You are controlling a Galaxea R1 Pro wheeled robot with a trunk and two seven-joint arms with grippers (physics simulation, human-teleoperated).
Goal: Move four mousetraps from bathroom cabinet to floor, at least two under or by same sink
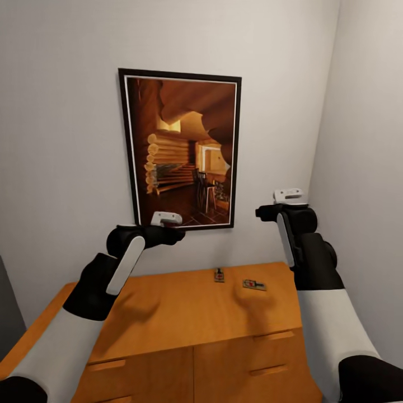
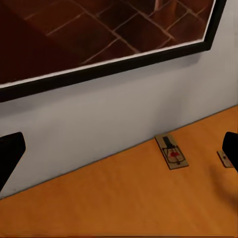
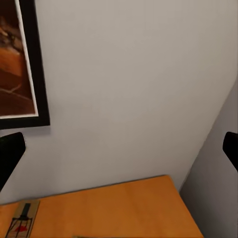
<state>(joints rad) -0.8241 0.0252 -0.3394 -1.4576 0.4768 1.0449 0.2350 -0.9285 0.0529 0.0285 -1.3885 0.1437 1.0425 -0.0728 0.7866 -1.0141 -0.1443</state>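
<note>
Both arms raised above the cabinet (image 1: 184, 313), facing the white wall (image 1: 61, 140). Left end effector (image 2: 119, 153) released, fingers (image 2: 10, 151) spread wide apart at the frame edges, nothing between them. Right end effector (image 3: 119, 153) likewise released, fingers (image 3: 10, 153) far apart and empty. Two mousetraps lying flat on the cabinet's orange-brown top near the wall: one mousetrap (image 1: 219, 275) below and ahead of the left end effector, well apart from it, also seen at (image 2: 171, 151) and (image 3: 22, 219); the second mousetrap (image 1: 254, 285) just beside the first, below the right end effector. Framed picture (image 1: 182, 148) of a log interior hanging on the wall beyond both end effectors.
</note>
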